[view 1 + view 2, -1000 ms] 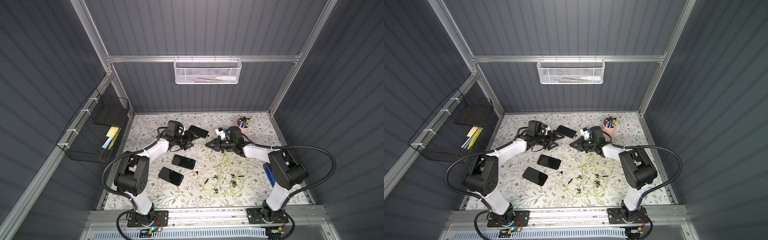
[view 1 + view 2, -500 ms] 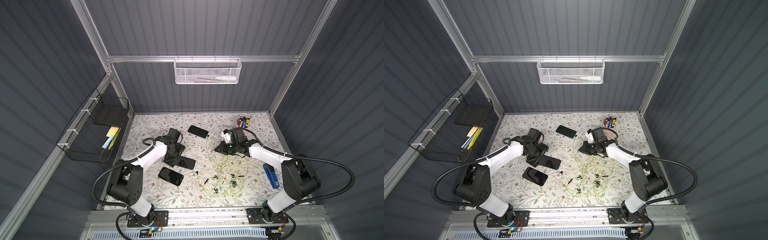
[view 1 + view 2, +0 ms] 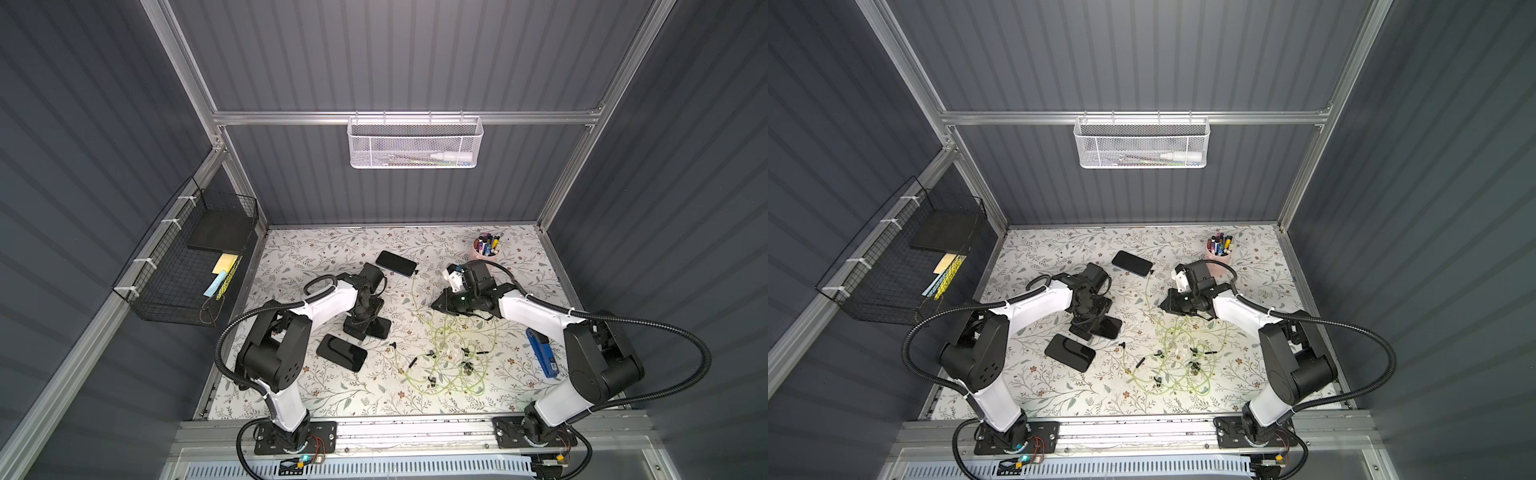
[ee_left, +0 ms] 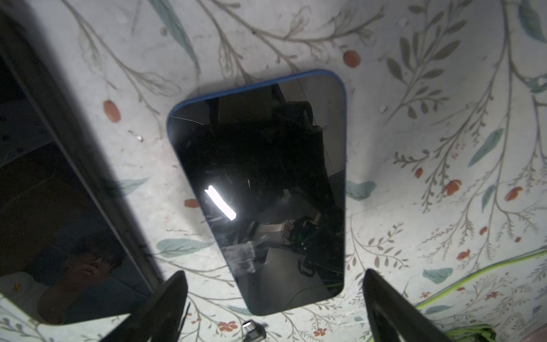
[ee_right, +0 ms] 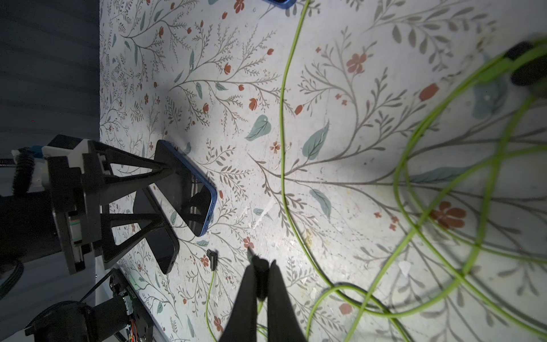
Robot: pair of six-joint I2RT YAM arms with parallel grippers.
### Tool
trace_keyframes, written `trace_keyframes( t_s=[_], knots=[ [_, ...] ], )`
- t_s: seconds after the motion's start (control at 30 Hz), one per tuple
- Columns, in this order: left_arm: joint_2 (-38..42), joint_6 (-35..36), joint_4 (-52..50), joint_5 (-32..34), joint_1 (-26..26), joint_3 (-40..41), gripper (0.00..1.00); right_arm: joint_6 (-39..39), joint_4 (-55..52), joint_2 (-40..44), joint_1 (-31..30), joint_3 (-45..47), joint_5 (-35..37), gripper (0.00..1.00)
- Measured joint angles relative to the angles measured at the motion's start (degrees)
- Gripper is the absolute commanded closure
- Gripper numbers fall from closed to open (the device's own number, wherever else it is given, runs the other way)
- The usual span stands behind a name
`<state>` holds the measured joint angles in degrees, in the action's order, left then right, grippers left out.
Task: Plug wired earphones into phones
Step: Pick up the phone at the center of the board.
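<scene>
Right wrist view, right hand (image 5: 262,268) seemingly pinching plug (image 5: 257,260), left hand (image 5: 164,195) wide above phone (image 5: 202,205).

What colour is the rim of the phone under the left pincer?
Blue, seen best on the phone in the left wrist view.

My work surface is a white tabletop (image 3: 316,257) printed with grey branches, green leaves and small red flowers. Three black phones lie flat on it, left of centre in both top views: a far phone (image 3: 396,263), a middle phone (image 3: 380,328) and a near phone (image 3: 341,352). Right of centre sprawl the yellow-green wired earphones (image 3: 449,357). A pink cup of markers (image 3: 485,249) stands at the upper right. A blue object (image 3: 541,352) lies near the table's right edge.
</scene>
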<state>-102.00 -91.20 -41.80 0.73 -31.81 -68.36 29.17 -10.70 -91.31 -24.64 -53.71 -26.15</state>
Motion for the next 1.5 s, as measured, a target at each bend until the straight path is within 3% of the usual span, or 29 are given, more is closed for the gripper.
trace_keyframes(
  t_s=[0.23,0.87,1.23,1.5],
  knots=[
    [-3.4,-0.8,0.6,1.3,-0.3,-0.7,0.08,-0.3,0.4,0.7,0.0,1.1,-0.3,0.94],
    [-6.3,-5.7,-1.9,0.8,-0.5,-2.9,0.30,-3.5,3.3,5.7,-0.3,5.9,-6.9,0.92],
    [-0.6,-5.2,1.2,-0.6,1.3,0.5,0.51,-2.0,8.3,8.3,-5.1,9.8,-7.8,0.95],
    [8.5,-5.1,5.8,-7.1,4.8,0.8,0.73,1.4,18.1,9.5,-11.2,12.6,-0.2,0.97]
  ],
)
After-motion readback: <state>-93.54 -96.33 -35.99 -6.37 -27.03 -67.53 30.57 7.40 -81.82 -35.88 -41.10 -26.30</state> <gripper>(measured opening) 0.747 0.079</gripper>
